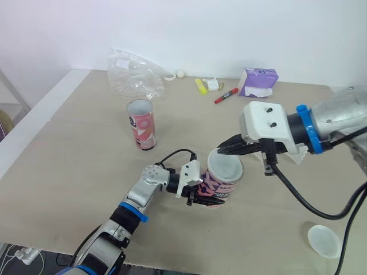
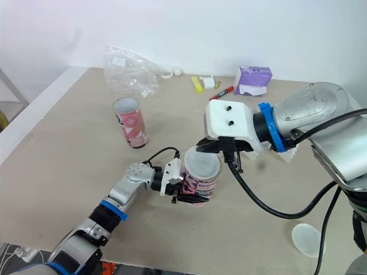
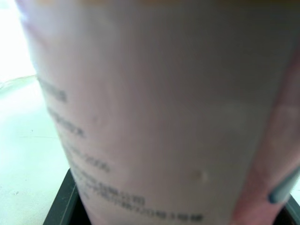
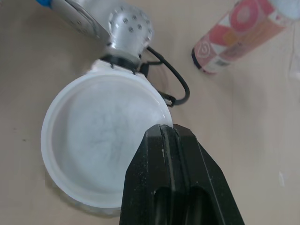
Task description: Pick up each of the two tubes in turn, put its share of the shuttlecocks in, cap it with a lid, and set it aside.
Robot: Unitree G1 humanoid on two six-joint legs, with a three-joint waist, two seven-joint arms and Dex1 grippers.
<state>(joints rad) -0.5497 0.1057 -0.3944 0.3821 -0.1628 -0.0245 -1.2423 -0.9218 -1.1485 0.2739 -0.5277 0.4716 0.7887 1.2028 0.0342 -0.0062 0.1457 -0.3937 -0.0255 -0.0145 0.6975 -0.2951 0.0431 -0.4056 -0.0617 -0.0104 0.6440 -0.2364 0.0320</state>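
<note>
A pink patterned tube [image 1: 222,188] stands near the table's front middle, with my left gripper [image 1: 205,199] shut around its lower part. In the left wrist view the tube's wall [image 3: 164,112] sits close between the fingers. A white translucent lid [image 1: 226,167] lies on the tube's mouth. My right gripper [image 1: 222,150] reaches in from the right, shut, its fingertips over the lid's far rim. The second pink tube [image 1: 141,124] stands upright with an open top at the back left. A spare white lid [image 1: 324,240] lies at the front right.
A crumpled clear plastic bag [image 1: 132,74] lies at the back left. Along the back edge are a small white ball [image 1: 180,73], a yellow highlighter [image 1: 200,86], a red marker [image 1: 226,95] and a purple tissue pack [image 1: 258,82].
</note>
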